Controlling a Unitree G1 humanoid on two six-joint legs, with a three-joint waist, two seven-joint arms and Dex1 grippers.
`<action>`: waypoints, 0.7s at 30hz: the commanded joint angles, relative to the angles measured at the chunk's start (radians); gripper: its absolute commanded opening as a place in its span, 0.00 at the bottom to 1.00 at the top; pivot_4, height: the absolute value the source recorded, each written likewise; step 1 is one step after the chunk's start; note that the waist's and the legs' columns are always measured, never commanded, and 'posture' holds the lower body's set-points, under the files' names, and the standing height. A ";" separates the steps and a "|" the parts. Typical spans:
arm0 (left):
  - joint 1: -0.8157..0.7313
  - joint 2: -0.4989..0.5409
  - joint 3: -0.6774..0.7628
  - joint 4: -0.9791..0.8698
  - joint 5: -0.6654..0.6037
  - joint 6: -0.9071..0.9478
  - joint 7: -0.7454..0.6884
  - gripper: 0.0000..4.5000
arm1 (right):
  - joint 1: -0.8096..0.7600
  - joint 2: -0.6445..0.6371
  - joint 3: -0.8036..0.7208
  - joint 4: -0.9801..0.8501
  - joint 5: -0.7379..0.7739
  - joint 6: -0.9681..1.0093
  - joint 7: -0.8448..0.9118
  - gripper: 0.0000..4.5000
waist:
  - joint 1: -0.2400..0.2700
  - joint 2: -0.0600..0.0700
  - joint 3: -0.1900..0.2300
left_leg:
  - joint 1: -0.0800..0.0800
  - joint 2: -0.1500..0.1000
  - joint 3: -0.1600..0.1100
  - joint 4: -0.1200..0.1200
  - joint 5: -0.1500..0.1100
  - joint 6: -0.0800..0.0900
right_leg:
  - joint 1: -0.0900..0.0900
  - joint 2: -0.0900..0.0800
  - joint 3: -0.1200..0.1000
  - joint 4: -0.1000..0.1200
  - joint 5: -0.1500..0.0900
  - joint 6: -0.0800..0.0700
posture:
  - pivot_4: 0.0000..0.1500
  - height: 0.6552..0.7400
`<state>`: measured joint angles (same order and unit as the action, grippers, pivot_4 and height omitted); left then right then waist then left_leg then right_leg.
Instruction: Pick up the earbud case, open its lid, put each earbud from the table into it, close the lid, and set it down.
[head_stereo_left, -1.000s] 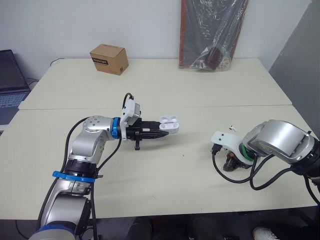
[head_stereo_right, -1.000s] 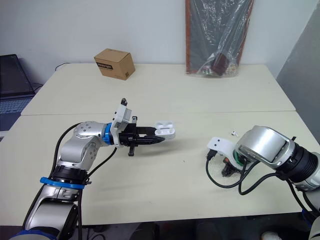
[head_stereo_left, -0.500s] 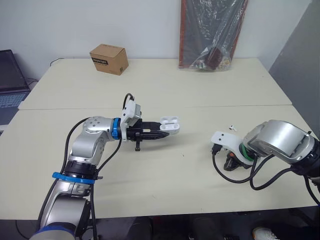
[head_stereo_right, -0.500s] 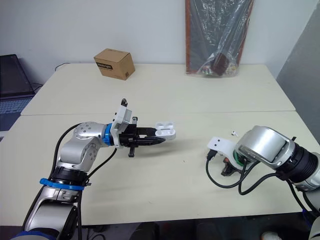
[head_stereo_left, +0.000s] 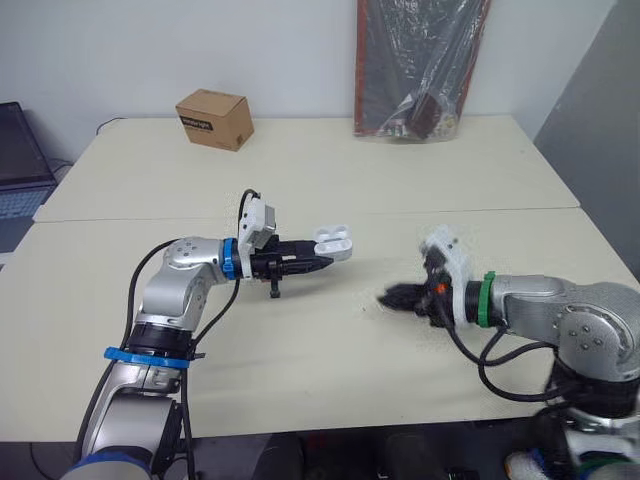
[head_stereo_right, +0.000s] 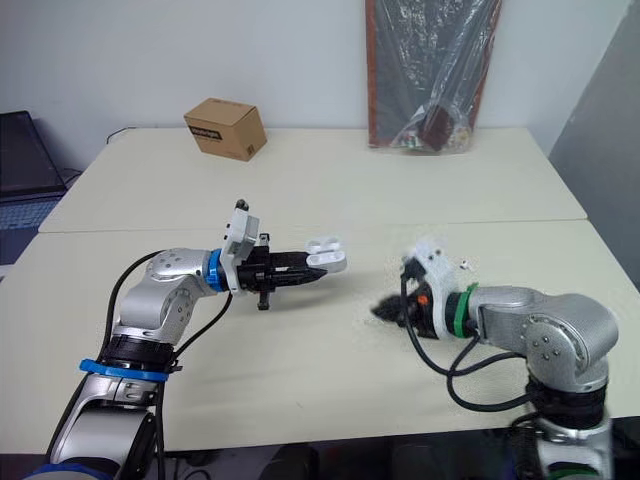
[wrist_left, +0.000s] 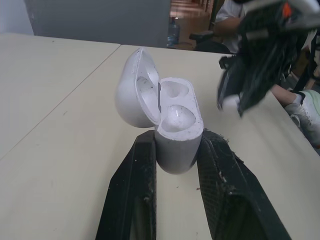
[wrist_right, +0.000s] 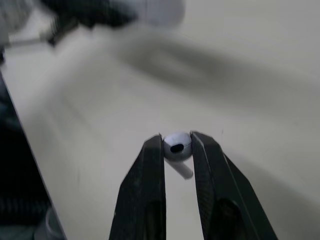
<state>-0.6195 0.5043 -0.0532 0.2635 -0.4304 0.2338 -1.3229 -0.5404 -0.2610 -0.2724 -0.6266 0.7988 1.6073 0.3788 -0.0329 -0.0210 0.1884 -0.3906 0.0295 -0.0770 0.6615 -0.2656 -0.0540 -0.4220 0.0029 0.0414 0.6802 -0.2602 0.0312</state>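
Left gripper (head_stereo_left: 320, 260) is clamped on the base of the earbud case (wrist_left: 177, 125), held clear of the table (head_stereo_left: 300, 360) near its middle. The lid (wrist_left: 132, 95) stands hinged open, and both sockets show bare. Right gripper (head_stereo_right: 386, 309) points toward the case, well apart from it and above the table, with its jaws closed on one earbud (wrist_right: 175, 146), stem hanging below the fingers. A second earbud (head_stereo_right: 465, 266) lies on the table just beyond the right wrist. A cardboard box (head_stereo_left: 213, 118) sits at the far edge.
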 joint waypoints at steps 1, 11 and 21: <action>-0.026 -0.016 0.011 0.014 0.003 -0.035 0.003 0.17 | -0.067 0.119 -0.110 -0.047 -0.013 0.007 -0.112 0.08 | 0.000 0.001 0.000 | 0.000 0.000 0.000 0.000 0.000 0.000 | 0.000 0.000 0.000 0.000 0.000 0.000 | 1.00 1.00; -0.067 -0.082 0.021 0.084 0.029 -0.091 0.070 0.17 | -0.208 0.258 -0.053 -0.053 -0.101 -0.049 -0.275 0.08 | -0.001 0.001 0.000 | 0.000 0.000 0.000 -0.001 0.000 0.000 | 0.000 0.000 0.000 0.000 0.003 -0.005 | 1.00 1.00; -0.125 -0.153 0.023 0.147 0.067 -0.143 0.165 0.17 | -0.218 0.367 0.051 0.019 -0.219 -0.170 -0.397 0.08 | -0.002 0.001 0.000 | 0.000 0.000 0.000 -0.001 0.000 0.000 | 0.000 0.000 0.000 0.000 0.003 -0.005 | 1.00 1.00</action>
<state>-0.7223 0.3560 -0.0520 0.4143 -0.3652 0.1137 -1.1746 -0.7356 0.0994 -0.2284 -0.6004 0.5977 1.4807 -0.0012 -0.0350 -0.0201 0.1887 -0.3911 0.0295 -0.0771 0.6606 -0.2656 -0.0540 -0.4225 0.0031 0.0418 0.6800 -0.2576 0.0265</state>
